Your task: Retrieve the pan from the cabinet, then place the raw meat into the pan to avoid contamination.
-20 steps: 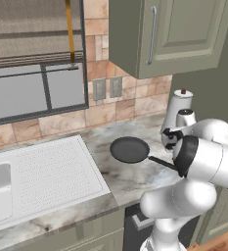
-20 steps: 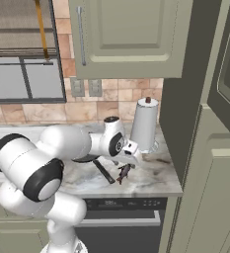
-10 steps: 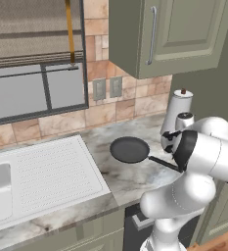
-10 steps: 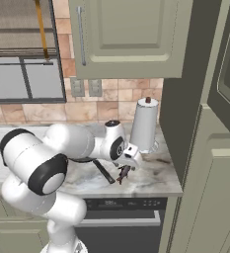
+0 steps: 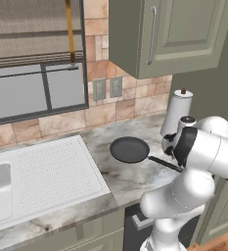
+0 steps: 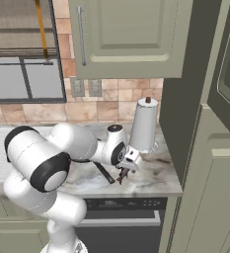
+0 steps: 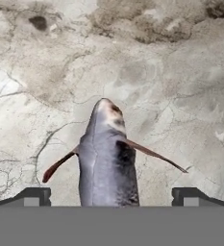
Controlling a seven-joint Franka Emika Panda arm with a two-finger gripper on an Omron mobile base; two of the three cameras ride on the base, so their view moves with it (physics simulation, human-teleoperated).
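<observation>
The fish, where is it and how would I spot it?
Find the marble counter under the green wall cabinet, then the tall white paper-towel roll at its right end. Just in front of that roll, the fish lies on the marble between the robot's open fingers. It is tiny and grey with thin side fins, unlike the round black pan nearby.

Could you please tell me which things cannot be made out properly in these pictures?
- Fish: in the hand view, its tail end is cut off at the bottom edge.
- Pan: in the left base view, the handle's end is hidden behind the arm.
- Claw: in the right base view, too small to show whether it touches the counter.
</observation>
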